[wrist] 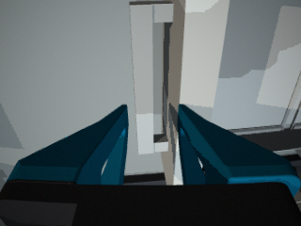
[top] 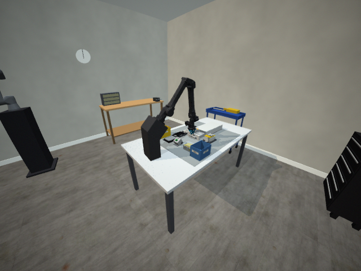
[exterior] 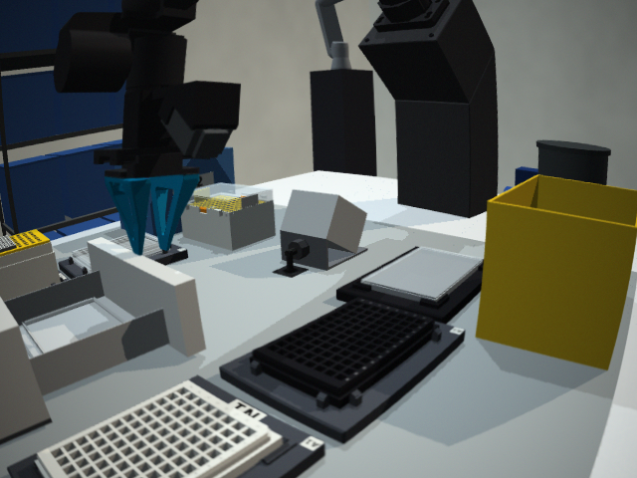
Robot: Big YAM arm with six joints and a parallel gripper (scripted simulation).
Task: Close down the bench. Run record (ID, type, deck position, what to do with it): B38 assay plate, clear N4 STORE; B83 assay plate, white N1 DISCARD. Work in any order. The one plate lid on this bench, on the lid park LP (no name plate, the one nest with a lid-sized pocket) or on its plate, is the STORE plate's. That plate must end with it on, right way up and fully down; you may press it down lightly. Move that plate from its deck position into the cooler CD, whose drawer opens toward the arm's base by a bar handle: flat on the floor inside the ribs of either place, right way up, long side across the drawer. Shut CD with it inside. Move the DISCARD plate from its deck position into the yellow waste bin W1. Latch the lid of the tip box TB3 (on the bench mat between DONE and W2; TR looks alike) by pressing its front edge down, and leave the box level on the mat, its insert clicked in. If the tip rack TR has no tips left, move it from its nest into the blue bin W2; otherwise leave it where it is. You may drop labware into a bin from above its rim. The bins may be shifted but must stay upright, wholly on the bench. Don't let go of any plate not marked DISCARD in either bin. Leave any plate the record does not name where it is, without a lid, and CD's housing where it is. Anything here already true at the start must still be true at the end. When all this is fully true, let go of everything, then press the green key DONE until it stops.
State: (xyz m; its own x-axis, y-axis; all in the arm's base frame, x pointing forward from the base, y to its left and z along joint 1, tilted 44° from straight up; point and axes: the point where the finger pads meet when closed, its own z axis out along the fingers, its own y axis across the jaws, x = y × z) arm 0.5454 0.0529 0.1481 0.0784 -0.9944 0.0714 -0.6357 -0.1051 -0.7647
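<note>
My gripper (exterior: 151,251) (wrist: 152,113) (top: 190,131) stands partly open, its teal fingers down on either side of the pale bar handle (wrist: 142,70) of the cooler drawer. The bar lies nearer the left finger, with a gap to the right finger. The drawer front (exterior: 148,298) (wrist: 201,51) is pulled out, and the drawer floor (exterior: 67,324) shows. The clear plate (exterior: 113,240) sits in its nest just behind the fingers. The lid (exterior: 421,272) lies on the lid park. The white plate (exterior: 154,437) sits in its nest at the front. The tip box (exterior: 229,218) has a clear lid.
A black plate (exterior: 344,345) sits in a nest between the white plate and the lid park. The yellow bin (exterior: 555,278) stands to the right, the blue bin (top: 200,150) at the mat's near edge. The grey key housing (exterior: 321,226) and a yellow-topped tip rack (exterior: 25,254) are close by.
</note>
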